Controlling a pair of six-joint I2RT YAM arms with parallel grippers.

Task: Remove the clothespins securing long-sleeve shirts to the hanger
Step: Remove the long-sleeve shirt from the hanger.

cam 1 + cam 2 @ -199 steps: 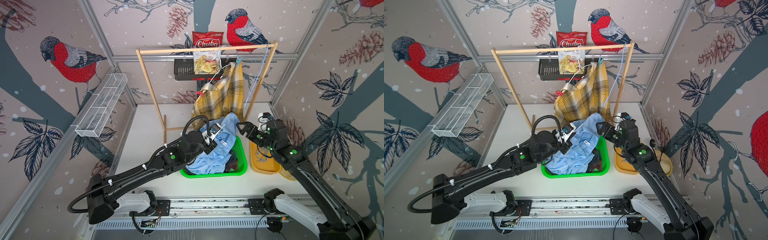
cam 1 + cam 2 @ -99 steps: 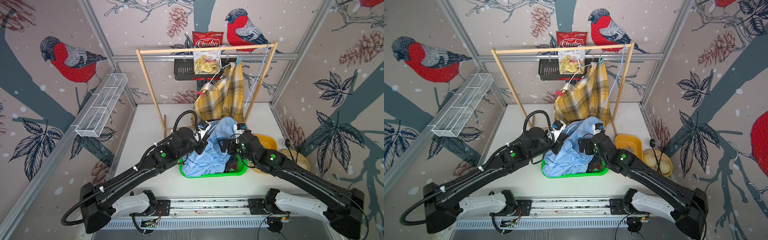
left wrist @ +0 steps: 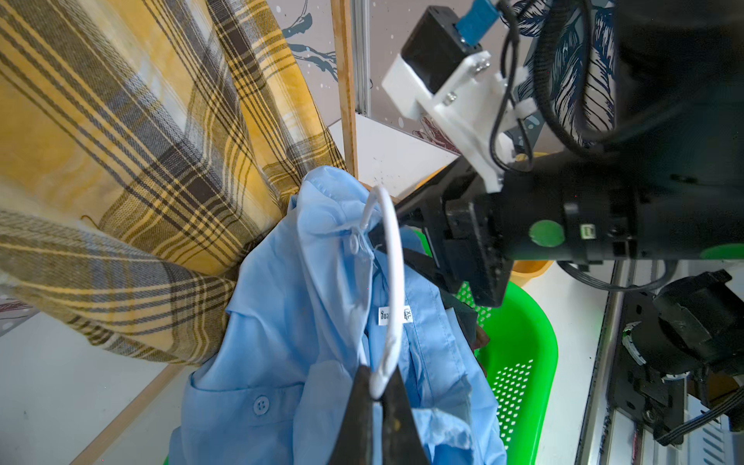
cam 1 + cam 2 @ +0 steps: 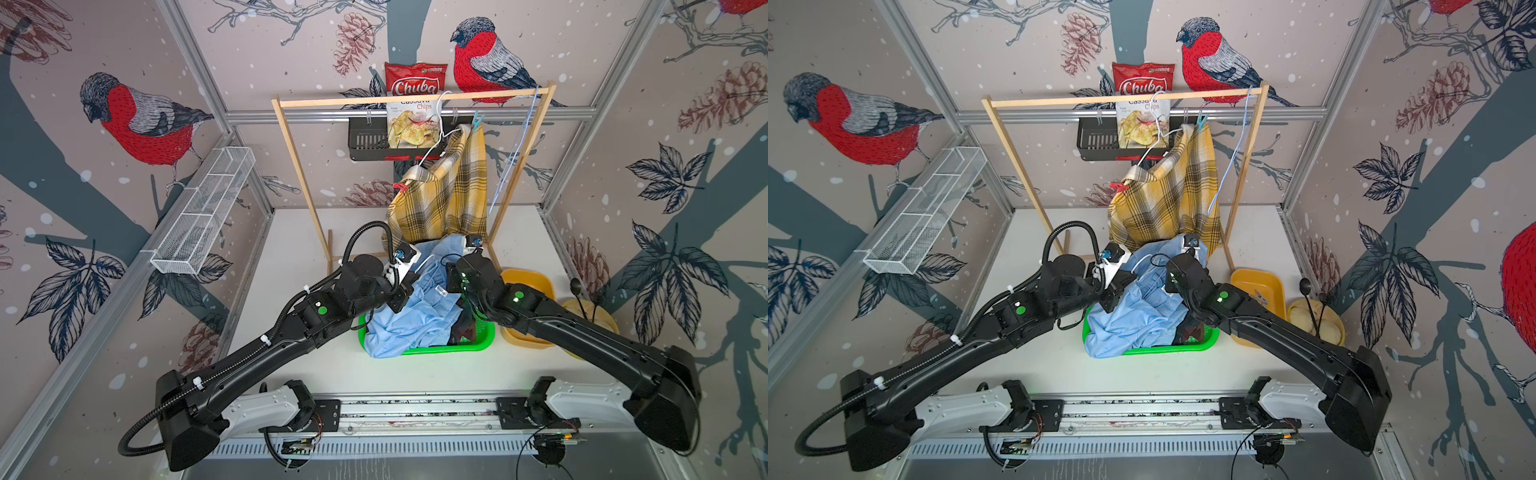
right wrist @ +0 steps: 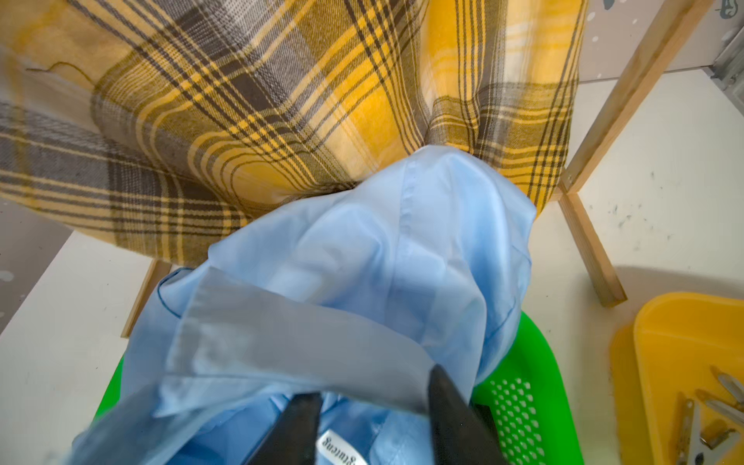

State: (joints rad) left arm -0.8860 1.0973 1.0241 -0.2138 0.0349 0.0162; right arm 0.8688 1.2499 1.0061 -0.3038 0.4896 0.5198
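Holding up the white hanger in the clenched left gripper, just over the green basket, probably to keep the light blue shirt steady and its collar reachable. Reaching at that collar with the right gripper, jaws partly apart; no clothespin between them. Beside, loose clothespins in the yellow tray, likely dropped there. Farther back, pinned on the wooden rack: mustard plaid shirt, with red clothespin and light blue clothespin.
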